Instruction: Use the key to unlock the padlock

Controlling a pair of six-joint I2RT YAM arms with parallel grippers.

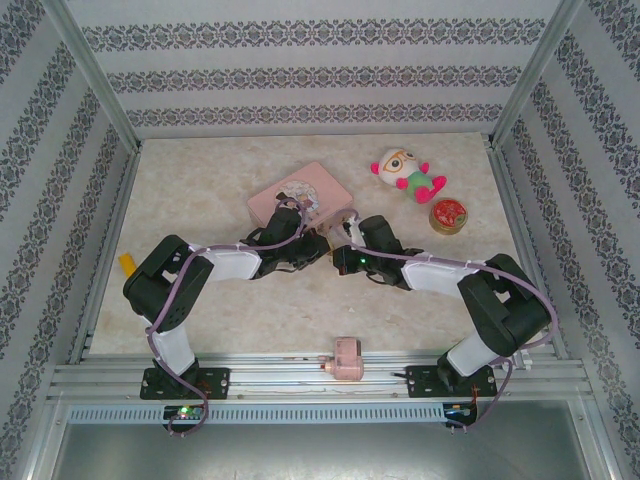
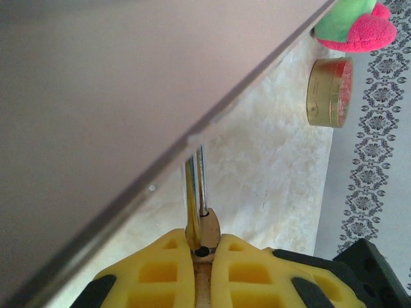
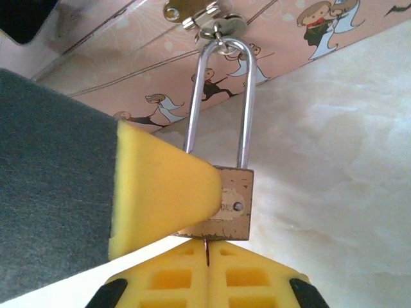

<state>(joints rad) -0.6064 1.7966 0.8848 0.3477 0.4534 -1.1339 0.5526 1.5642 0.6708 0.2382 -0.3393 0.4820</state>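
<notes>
The small brass padlock (image 3: 234, 208) hangs by its long silver shackle (image 3: 221, 102) from the hasp (image 3: 205, 19) of the pink tin (image 1: 300, 190). My left gripper (image 2: 204, 256) is shut on the padlock (image 2: 210, 230) body, its yellow finger (image 3: 160, 192) pressing the lock from the left. My right gripper (image 3: 207, 253) sits directly below the lock, shut on the key (image 3: 207, 247), which shows as a thin dark sliver between the pads running up to the lock's underside. In the top view both grippers (image 1: 318, 245) (image 1: 340, 250) meet at the tin's near edge.
A plush toy (image 1: 405, 175) and a round gold tin with a red lid (image 1: 449, 216) lie to the back right. A small pink object (image 1: 346, 358) rests on the front rail. A yellow block (image 1: 127, 263) lies at the left edge.
</notes>
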